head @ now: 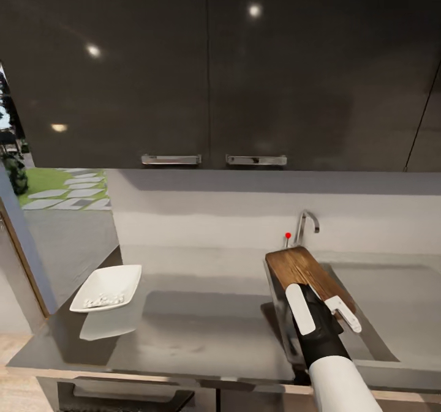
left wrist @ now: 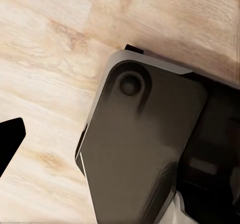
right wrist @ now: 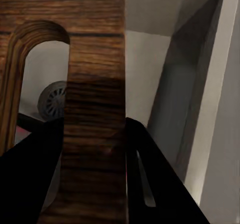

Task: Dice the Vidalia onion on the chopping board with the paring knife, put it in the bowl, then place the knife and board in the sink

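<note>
My right gripper (head: 315, 299) is shut on the brown wooden chopping board (head: 300, 268), holding it tilted over the left end of the sink (head: 380, 289). In the right wrist view the board (right wrist: 95, 84) runs between the two black fingers (right wrist: 150, 174), with the grey basin and its round drain (right wrist: 52, 100) below. A faint reddish patch (right wrist: 20, 130) shows low in the basin; I cannot tell whether it is the paring knife. The white bowl (head: 107, 286) sits on the countertop (head: 202, 332) at the left, with pale diced onion (head: 104, 300) inside. One black fingertip (left wrist: 10, 141) of my left gripper hangs over the wood floor.
The chrome tap (head: 306, 222) with its red-tipped lever (head: 287, 235) stands behind the board. Glossy black upper cabinets (head: 208, 69) hang overhead. A doorway at the far left opens onto grass. The left wrist view looks down at a dark part of my base (left wrist: 145, 144).
</note>
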`<state>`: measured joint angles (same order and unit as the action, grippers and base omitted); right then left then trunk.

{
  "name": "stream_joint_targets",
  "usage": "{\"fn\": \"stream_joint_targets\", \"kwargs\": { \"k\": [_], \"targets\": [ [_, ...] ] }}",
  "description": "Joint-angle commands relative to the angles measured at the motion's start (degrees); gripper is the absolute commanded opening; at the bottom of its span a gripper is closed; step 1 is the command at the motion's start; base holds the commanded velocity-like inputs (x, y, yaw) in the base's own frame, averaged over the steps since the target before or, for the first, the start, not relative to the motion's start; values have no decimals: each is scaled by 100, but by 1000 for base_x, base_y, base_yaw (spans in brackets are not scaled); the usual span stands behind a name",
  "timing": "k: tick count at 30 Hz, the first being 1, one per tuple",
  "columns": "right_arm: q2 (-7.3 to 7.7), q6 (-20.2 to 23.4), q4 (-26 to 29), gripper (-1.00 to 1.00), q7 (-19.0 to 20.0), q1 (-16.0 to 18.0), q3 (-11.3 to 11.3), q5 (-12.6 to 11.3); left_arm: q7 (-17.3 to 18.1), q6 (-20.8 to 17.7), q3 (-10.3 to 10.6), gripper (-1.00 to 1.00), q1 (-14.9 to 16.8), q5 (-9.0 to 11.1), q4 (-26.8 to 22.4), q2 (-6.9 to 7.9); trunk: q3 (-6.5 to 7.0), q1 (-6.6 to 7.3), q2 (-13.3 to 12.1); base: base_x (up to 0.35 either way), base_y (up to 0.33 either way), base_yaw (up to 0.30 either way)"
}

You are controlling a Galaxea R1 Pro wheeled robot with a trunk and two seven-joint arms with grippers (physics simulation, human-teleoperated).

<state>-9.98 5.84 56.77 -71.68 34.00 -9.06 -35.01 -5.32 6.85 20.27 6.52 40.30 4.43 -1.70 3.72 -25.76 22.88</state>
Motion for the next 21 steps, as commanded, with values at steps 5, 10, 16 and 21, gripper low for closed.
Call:
{"fn": "stream_joint_targets", "kwargs": {
  "k": [5,10,16,21],
  "targets": [
    [-1,24,-182,-100,13,1,-169,-27,-4,32,47,100,7,31,23,-6,-2,-2,4,0,-285,48],
    [-1,-99,-457,-100,37,1,-734,-124,-4,29,47,100,7,31,23,-6,-2,-2,4,0,-55,3],
    [-1,-269,-698,-100,33,1,-827,-137,-4,29,47,100,7,31,23,-6,-2,-2,4,0,-4,0],
    [-1,-450,-741,-100,1,1,-823,-130,-4,34,47,100,7,31,23,-6,-2,-2,4,0,0,0]
  ]
}}
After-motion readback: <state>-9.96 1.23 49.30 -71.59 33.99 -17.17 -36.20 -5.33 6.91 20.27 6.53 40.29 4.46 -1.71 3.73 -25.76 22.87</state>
